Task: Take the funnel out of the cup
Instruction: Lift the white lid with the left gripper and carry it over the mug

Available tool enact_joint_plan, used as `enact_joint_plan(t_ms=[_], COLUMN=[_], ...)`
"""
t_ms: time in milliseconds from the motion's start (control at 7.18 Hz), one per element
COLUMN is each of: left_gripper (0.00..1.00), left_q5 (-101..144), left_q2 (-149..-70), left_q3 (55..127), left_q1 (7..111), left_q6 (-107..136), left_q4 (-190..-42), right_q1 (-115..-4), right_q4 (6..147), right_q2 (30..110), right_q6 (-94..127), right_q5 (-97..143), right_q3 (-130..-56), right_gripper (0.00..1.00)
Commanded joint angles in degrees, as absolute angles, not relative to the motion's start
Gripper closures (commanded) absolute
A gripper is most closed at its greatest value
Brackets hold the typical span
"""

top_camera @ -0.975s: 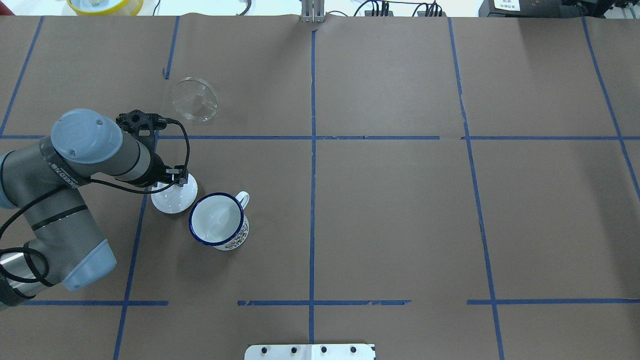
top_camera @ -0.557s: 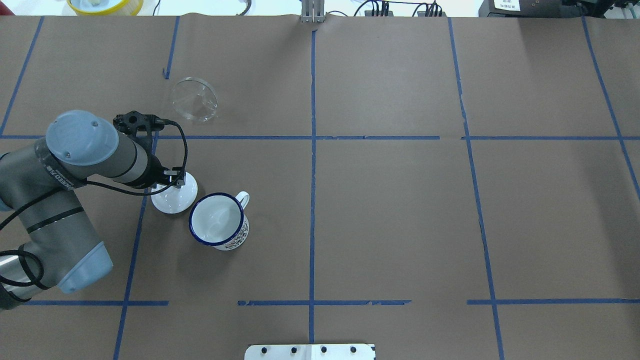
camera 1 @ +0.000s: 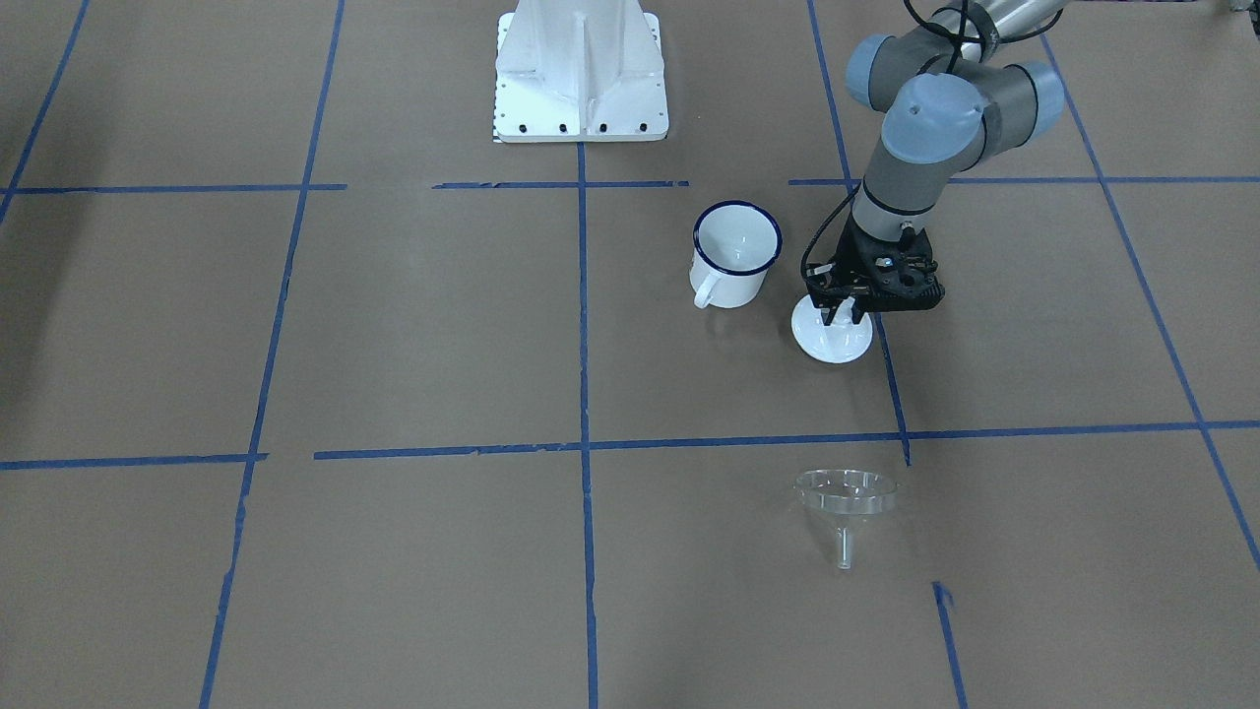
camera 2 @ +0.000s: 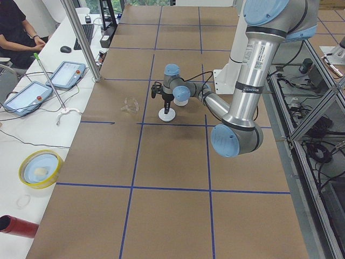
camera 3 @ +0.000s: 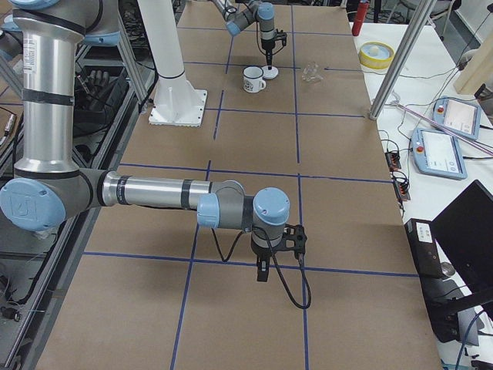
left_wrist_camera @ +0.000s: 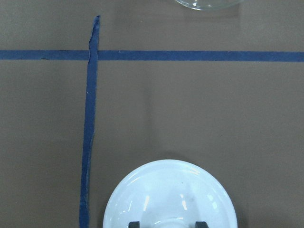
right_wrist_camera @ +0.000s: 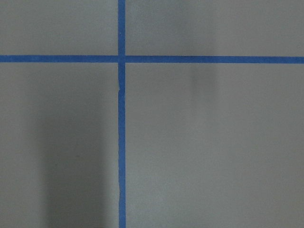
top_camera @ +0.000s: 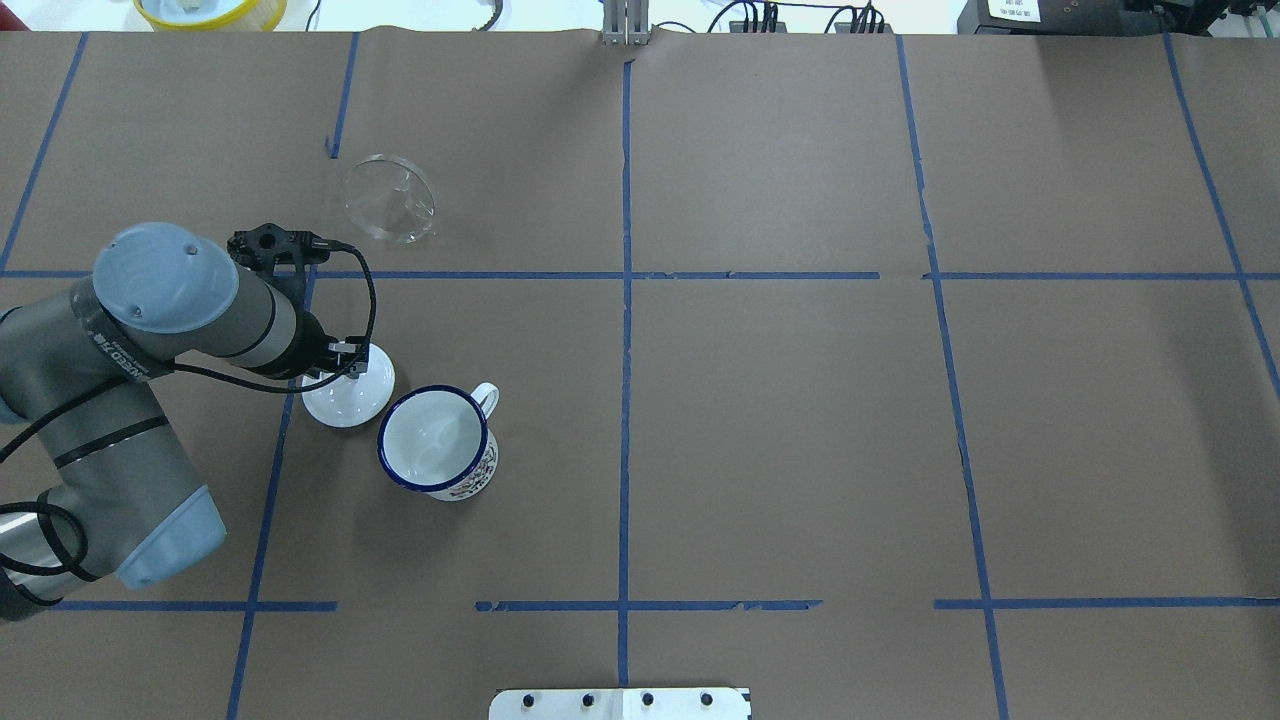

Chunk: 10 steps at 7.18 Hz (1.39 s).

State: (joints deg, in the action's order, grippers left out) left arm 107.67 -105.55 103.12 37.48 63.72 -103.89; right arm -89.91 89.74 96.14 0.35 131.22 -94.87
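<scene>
left fingers (left_wrist_camera: 134,224) spread over lid (left_wrist_camera: 156,194); right fingers (camera 3: 263,271) cannot tell; funnel (top_camera: 389,198) off cup (top_camera: 468,480).

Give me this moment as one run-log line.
funnel: lying on table, apart from cup | cup: upright, empty | left pincer: low over lid, grip unclear | right pincer: elsewhere over table, grip unclear

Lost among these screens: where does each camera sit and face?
Front-facing: across table, toward robot base; left arm over lid.
Overhead: behind it, looking down; left arm, cup, funnel.
Exterior left: table's end; left arm near.
Exterior right: opposite end; right arm near.
Left wrist: down at lid; fingertips show.
Right wrist: down at tape; no body.
First two share funnel.
</scene>
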Motion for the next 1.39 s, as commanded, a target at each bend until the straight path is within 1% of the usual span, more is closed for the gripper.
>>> enact_joint_plan(t_ms=[0, 139, 418, 557, 696, 835, 975, 1114, 1253], left_gripper=[1.00, 1.00, 1.00, 1.00, 1.00, 1.00, 1.00, 1.00, 1.00], left_q5=[108.62, 111.07, 111.18, 111.18, 111.36, 113.79, 115.73, 115.40, 115.31], left_q2=[-105.56, -105.56, -106.87, -109.40, -111.42, -111.62, -113.01, -115.20, -116.70], left_q3=[103.97, 106.58, 116.76, 118.98, 121.70, 124.08, 123.67, 122.71, 120.26], left_q1=[37.53, 38.31, 39.54, 43.03, 44.46, 44.30, 43.69, 40.20, 37.29], left_q6=[63.72, 63.63, 58.23, 55.92, 55.90, 57.46, 64.53, 69.82, 72.48], left_q4=[-103.89, -101.02, -84.99, -78.99, -74.14, -72.70, -72.86, -72.95, -73.21], right_q1=[-89.91, -89.91, -89.91, -89.91, -89.91, -89.91, -89.91, -89.91, -89.91], right_q4=[89.74, 89.74, 89.74, 89.74, 89.74, 89.74, 89.74, 89.74, 89.74], right_q2=[96.15, 96.15, 96.07, 96.15, 96.15, 96.15, 96.15, 96.15, 96.15], right_q6=[0.35, 0.35, 0.35, 0.35, 0.35, 0.35, 0.35, 0.35, 0.35], right_q5=[131.22, 131.22, 131.22, 131.22, 131.22, 131.22, 131.22, 131.22, 131.22], right_q3=[-94.83, -94.92, -94.83, -94.83, -94.83, -94.83, -94.92, -94.92, -94.83], right_gripper=[0.00, 0.00, 0.00, 0.00, 0.00, 0.00, 0.00, 0.00, 0.00])
